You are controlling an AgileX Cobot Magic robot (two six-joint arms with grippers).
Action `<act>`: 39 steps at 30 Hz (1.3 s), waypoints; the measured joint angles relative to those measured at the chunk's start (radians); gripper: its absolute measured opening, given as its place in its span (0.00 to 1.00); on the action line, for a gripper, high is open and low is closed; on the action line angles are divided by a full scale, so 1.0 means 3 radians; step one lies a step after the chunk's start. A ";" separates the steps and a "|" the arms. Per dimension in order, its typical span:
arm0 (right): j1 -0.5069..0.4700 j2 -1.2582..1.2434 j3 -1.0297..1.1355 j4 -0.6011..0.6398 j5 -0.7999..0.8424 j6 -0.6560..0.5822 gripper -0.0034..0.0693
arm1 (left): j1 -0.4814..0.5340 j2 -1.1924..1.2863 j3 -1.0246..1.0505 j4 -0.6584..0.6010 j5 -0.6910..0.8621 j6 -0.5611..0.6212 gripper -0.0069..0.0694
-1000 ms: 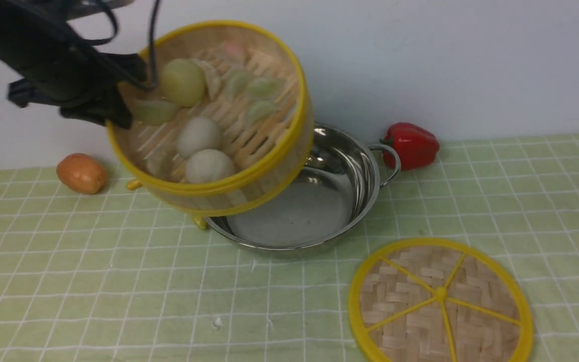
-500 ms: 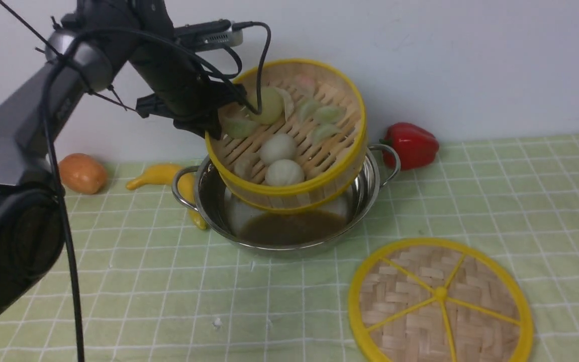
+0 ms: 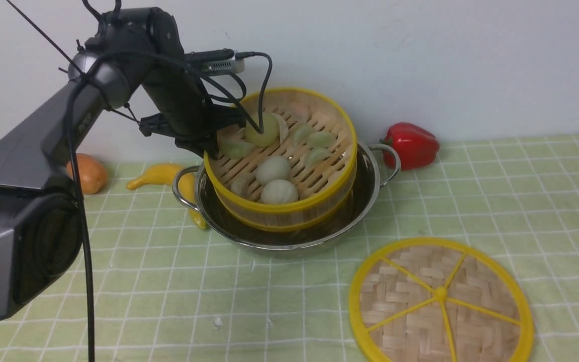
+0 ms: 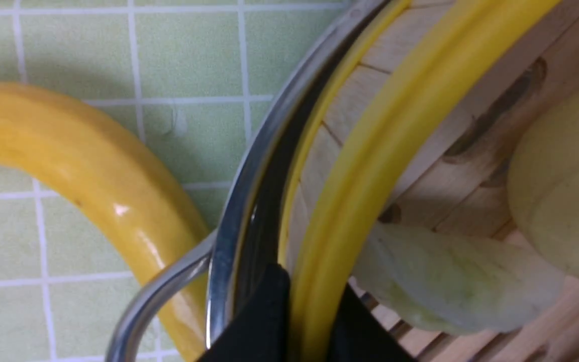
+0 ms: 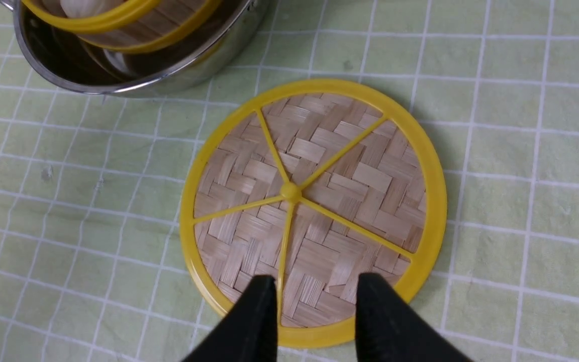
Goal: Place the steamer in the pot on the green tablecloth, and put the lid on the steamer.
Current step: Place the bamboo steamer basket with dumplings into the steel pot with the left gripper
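The steamer (image 3: 279, 216) has dropped from midair into the pot (image 3: 289, 246), slightly tilted. The left fingers (image 4: 262, 322) still pinch its ten-o'clock rim, so release comes next. The right fingers (image 5: 254, 322), parted and empty, hover over the lid (image 5: 319, 201).

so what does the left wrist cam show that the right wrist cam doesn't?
Left wrist only: the left gripper clamped on the rim of the steamer, a dumpling inside, and the banana beside the handle of the pot. Right wrist only: the lid flat on the green tablecloth, with the right gripper open above its edge. Both: the pot wall, the steamer in it, and the gridded cloth.
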 joint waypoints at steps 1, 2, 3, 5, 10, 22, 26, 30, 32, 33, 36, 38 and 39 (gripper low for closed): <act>0.0000 0.0000 0.0000 0.0000 0.0000 0.0000 0.38 | 0.0000 0.0007 0.0000 0.0000 0.0000 0.0000 0.14; 0.0000 0.0000 0.0000 0.0000 0.0000 0.0000 0.38 | 0.0000 0.0011 0.0000 0.0000 0.0000 0.0000 0.14; 0.0000 0.0000 0.0000 0.0000 0.0000 0.0003 0.38 | 0.0000 0.0016 0.0000 0.0000 0.0000 0.0000 0.14; 0.0000 0.0000 0.0000 0.0000 0.0000 0.0003 0.38 | 0.0000 0.0026 0.0000 0.0000 0.0003 0.0000 0.14; 0.0000 0.0000 0.0000 0.0000 0.0000 0.0006 0.38 | -0.0001 0.0083 0.0000 -0.0004 0.0016 0.0001 0.14; 0.0000 0.0000 0.0000 0.0000 0.0000 0.0010 0.38 | -0.0016 0.0183 0.0000 0.0002 0.0025 -0.0016 0.14; 0.0000 0.0000 0.0000 0.0000 0.0000 0.0010 0.38 | -0.0016 0.0196 0.0000 -0.0006 0.0025 -0.0016 0.14; 0.0000 0.0000 0.0000 0.0000 0.0000 0.0010 0.38 | -0.0016 0.0210 0.0000 -0.0008 0.0025 -0.0016 0.14; 0.0000 0.0000 0.0000 0.0000 0.0000 0.0010 0.38 | -0.0016 0.0210 0.0000 -0.0008 0.0025 -0.0016 0.15; 0.0000 0.0000 0.0000 0.0000 0.0000 0.0010 0.38 | -0.0016 0.0210 0.0000 -0.0013 0.0025 -0.0016 0.15; 0.0000 0.0000 0.0000 0.0000 0.0000 0.0010 0.38 | -0.0016 0.0210 0.0000 -0.0053 0.0025 0.0001 0.19; 0.0000 0.0000 0.0000 0.0000 0.0000 0.0010 0.38 | -0.0016 0.0210 0.0000 -0.0105 0.0021 0.0001 0.24; 0.0000 0.0000 0.0000 0.0000 0.0000 0.0010 0.38 | -0.0016 0.0210 0.0000 -0.0103 0.0020 0.0001 0.24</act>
